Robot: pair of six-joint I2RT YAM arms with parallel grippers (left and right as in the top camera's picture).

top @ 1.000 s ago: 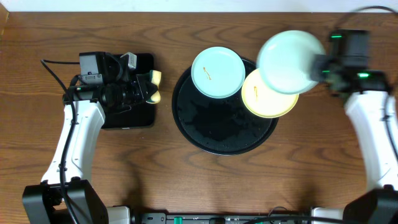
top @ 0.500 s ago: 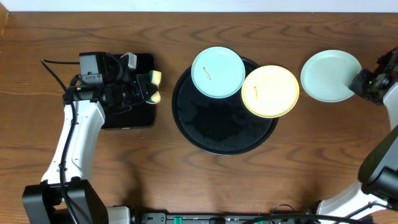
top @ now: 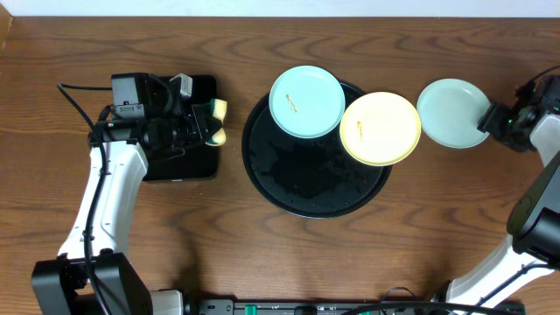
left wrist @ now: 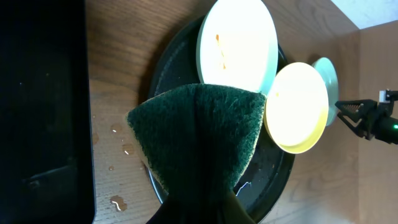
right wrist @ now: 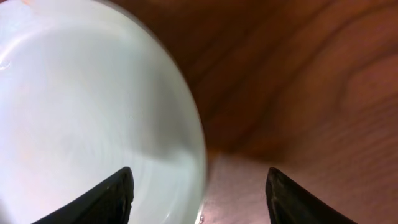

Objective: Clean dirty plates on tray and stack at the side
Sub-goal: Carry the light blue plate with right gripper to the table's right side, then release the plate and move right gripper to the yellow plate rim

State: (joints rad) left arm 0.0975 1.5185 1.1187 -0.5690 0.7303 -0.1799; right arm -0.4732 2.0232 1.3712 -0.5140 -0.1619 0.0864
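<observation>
A brown wood-grain worktop (top: pixel 289 262) fills nearly the whole overhead view. Behind its far edge runs a pale strip (top: pixel 350 7); wall or floor, I cannot tell. The light is soft and even. Some water drops (left wrist: pixel 118 202) lie on the wood.

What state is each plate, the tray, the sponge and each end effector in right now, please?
Round tray: wet patches.
Blue plate: over the tray's far rim, orange speck.
Yellow plate: over the tray's right rim, orange speck.
Off-tray plate: on the table, no specks visible.
Sponge: folded.
Left end effector: shut on the sponge.
Right end effector: open, at the off-tray plate's edge.
</observation>
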